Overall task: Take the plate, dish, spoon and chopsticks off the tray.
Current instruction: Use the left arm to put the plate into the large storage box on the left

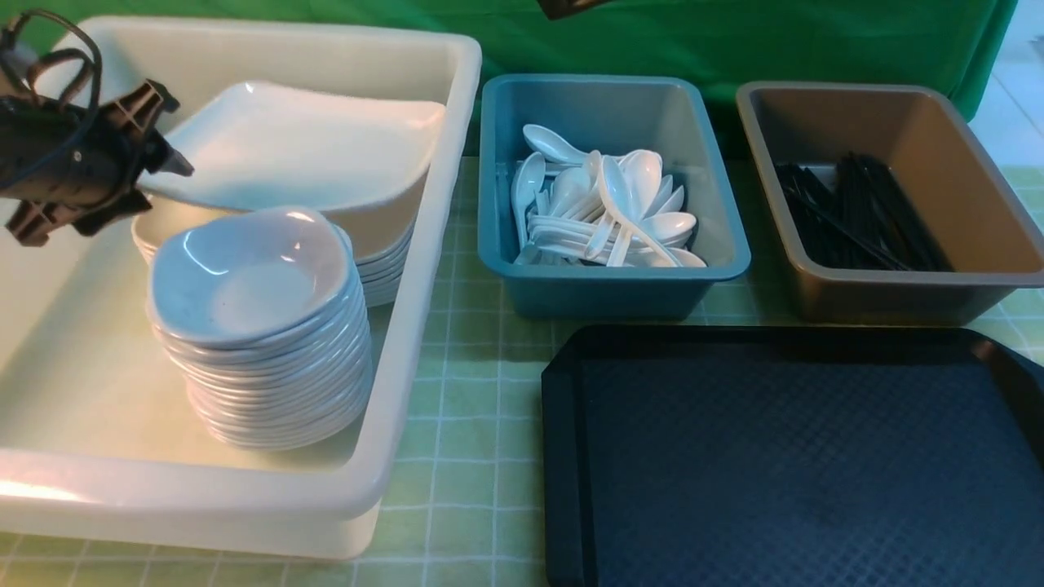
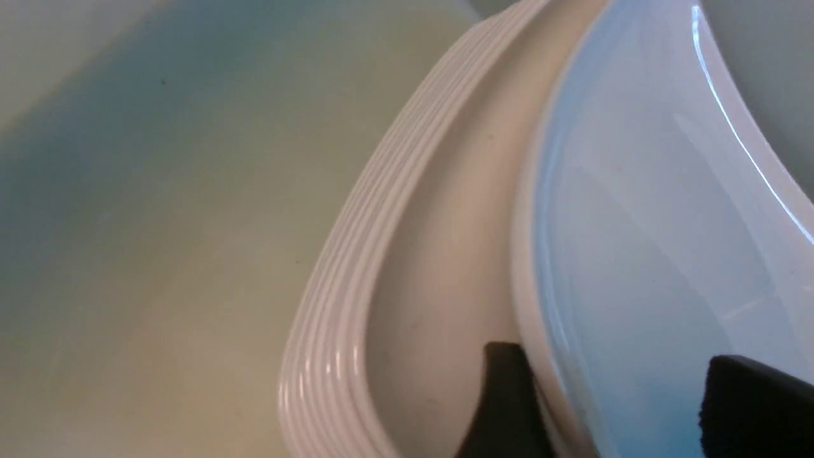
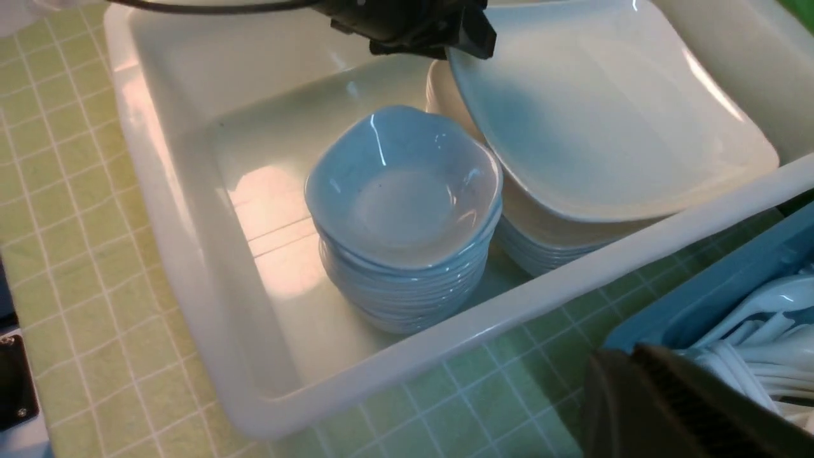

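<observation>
Left claw (image 1: 167, 163) first: from the front camera I see it at about 9 o'clock, inside the big white rectangular plastic tub (image 1: 245, 497), its tip right at the near-left edge of the large glossy white square plate (image 1: 302, 147). That plate lies tilted on a stack of matching white plates (image 1: 383, 261). Just in front of it stands a tall stack of small deep white dishes (image 1: 261, 326). At 12 o'clock a teal plastic bin (image 1: 612, 281) holds a heap of white glossy soup spoons (image 1: 603, 212). At 2 o'clock a brown plastic bin (image 1: 897, 285) holds the thin black chopsticks (image 1: 864, 216). The large black diamond-textured tray (image 1: 783, 456) sits at 5 o'clock on the green checked tablecloth (image 1: 465, 383).

On the left wrist camera, the left claw (image 2: 629, 401) has its dark fingers (image 2: 502, 394) spread well apart, one under the plate's (image 2: 636, 222) rim and one over its inner face. I see them straddling the edge, not pinching it. The ribbed rims of the plate stack (image 2: 356, 254) curve alongside.

On the right wrist camera, the right claw (image 3: 668, 407) hangs above the teal bin (image 3: 718, 292) and the spoons (image 3: 757, 343), fingers together with nothing between them. Beyond it I see the tub (image 3: 159, 222), the dishes (image 3: 400, 191), the plate (image 3: 604, 114) and the left claw (image 3: 464, 38) at the plate's corner.
</observation>
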